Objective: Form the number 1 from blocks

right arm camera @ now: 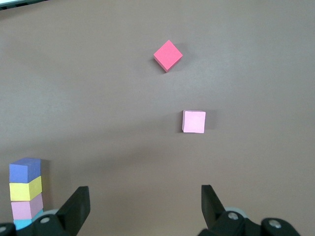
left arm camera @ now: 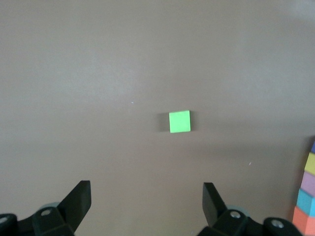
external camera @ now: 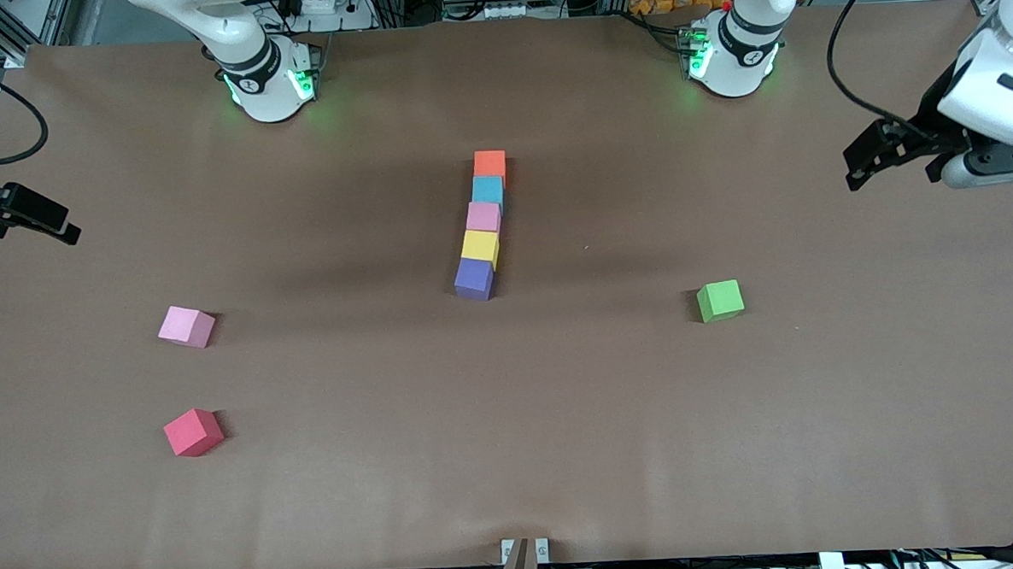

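my two arms are glossy white with black joint rings, and green lights glow at both bases. my left gripper point(external camera: 890, 155) is black, trailing a black cable; my fingers point(left arm camera: 78, 199) are matte black wedges on screwed mounts.

No readable text, labels, brands or numbers on the blocks, table or robot arms

green cube point(external camera: 720, 300) toward left arm's end | red cube point(external camera: 193, 431) and pale pink cube point(external camera: 187, 326) toward right arm's end | brown table point(external camera: 615, 417)
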Motion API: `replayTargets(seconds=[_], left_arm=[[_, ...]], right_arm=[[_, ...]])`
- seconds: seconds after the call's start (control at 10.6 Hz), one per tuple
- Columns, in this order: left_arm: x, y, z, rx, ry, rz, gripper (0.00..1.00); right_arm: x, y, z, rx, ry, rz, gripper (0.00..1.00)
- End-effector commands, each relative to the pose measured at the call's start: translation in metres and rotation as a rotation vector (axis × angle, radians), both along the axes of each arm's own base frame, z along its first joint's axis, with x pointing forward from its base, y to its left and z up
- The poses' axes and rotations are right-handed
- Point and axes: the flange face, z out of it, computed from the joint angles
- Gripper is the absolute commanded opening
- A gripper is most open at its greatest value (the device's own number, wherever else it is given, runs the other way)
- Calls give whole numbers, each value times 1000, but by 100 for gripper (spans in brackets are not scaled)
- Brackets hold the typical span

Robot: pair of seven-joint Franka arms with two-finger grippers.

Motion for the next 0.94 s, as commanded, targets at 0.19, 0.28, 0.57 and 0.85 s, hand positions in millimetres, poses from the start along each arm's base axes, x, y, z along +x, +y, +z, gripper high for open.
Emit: replayTargets(seconds=[0.19,0.28,0.57,0.85], left_arm=[[0,-3,5,-17,48,-49,100],[-1,-4,7,-18,47,-47,100],[-3,-2,6,-16,59,-44,100],[-4,-2,8,-14,57,-42,100]], right_arm=[[-5,0,1,-3,4,14,100],[-5,0,2,-3,3,14,100],[-5,2,1,-1,4,16,100],[-5,3,1,-3,6,19,100]])
